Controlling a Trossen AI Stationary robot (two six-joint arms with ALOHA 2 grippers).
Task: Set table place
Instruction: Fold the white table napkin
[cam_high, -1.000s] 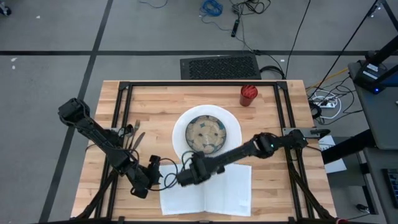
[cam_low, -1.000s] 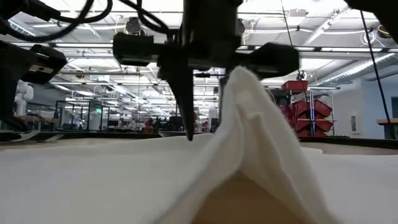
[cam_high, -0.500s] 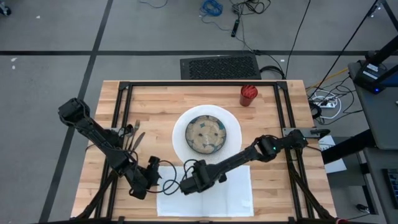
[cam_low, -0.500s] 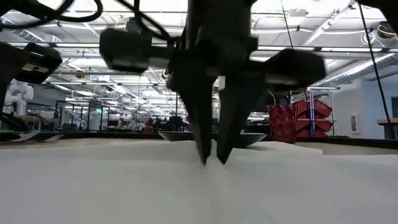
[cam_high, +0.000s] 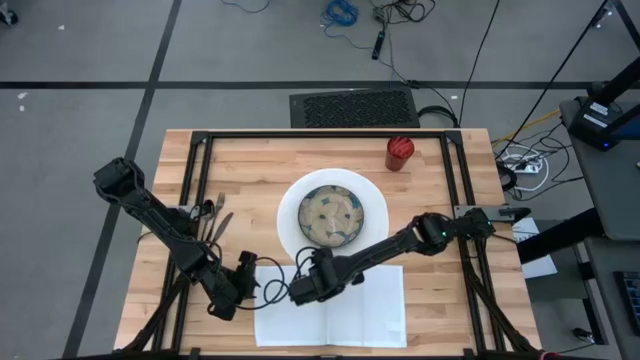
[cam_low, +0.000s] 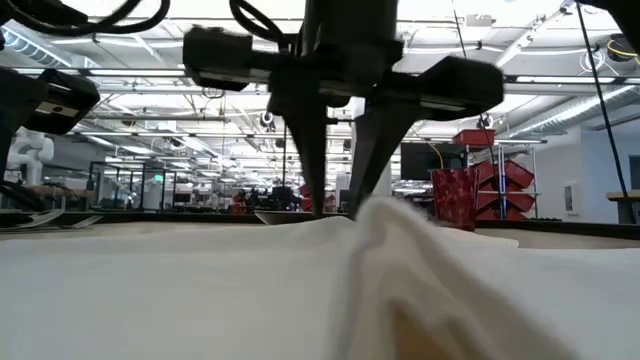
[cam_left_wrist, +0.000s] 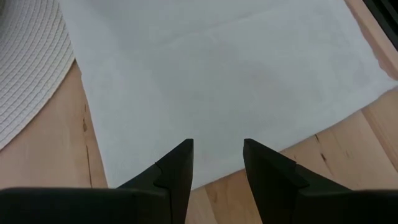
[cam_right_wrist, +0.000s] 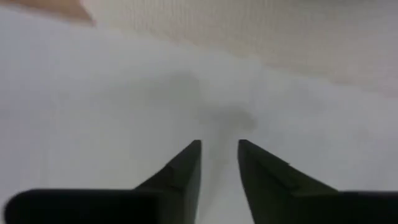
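We see the wooden bench (cam_high: 250, 160) filling the middle of the high view. The right tool (cam_high: 300, 291) sits low over the white napkin (cam_high: 350, 305) at lower centre, its fingers (cam_right_wrist: 180, 174) slightly parted and gripping nothing. The left tool (cam_high: 248, 278) waits at the napkin's left edge, jaws apart and empty. A bowl (cam_high: 331, 215) sits on a white placemat (cam_high: 290, 215) above; a red cup (cam_high: 399, 152) stands upper right.

In the low view a raised fold of the white napkin (cam_low: 420, 270) was blurred and hid the tabletop beneath it. The right wrist view was out of focus. The napkin's near edge was visible in the high view; the utensils (cam_high: 215, 220) were too small to identify.
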